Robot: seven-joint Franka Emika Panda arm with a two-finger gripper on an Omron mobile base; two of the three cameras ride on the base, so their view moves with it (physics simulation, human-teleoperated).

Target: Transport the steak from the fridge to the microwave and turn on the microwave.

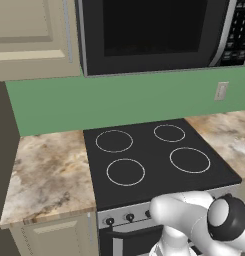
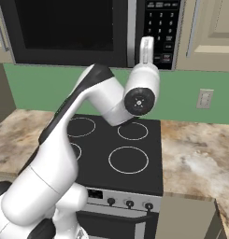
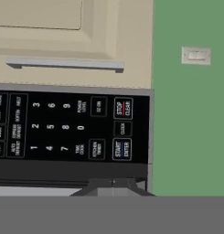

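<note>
We face the microwave (image 2: 88,32), door shut, above the stove (image 1: 154,160). Our gripper (image 3: 113,185) sits near the START button (image 3: 121,149), tips together, holding nothing. The button (stiff, small) wants a light, square press.

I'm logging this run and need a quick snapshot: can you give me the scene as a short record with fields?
microwave: mounted above the stove, door shut, dark glass
keypad: on the microwave's right side, white-labelled buttons, start/enter and stop/clear keys readable in the hand view
gripper: raised in front of the keypad; jaws closed, holding nothing
stove: black, four ring burners, nothing on top
counter: marbled, on both sides of the stove
wall outlet: on the green wall, right of the stove
steak: not visible
</note>
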